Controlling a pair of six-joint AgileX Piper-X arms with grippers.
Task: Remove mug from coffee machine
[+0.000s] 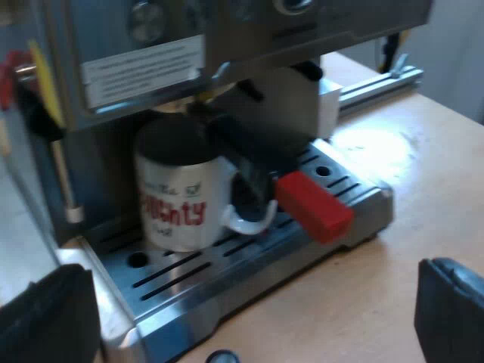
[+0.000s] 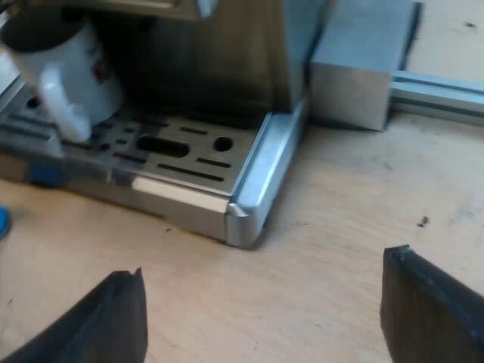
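Tabletop (image 2: 340, 212); left pincer (image 1: 249, 318), right pincer (image 2: 265, 306) agape, empty

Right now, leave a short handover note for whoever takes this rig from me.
Left claw: open, empty, over the table facing the espresso machine.
Right claw: open, empty, over the table near the drip tray corner.
Mug: on the drip tray, under the locked holder's red-ended handle.
Done: nothing visible. Left: grasp the mug, lift it clear.
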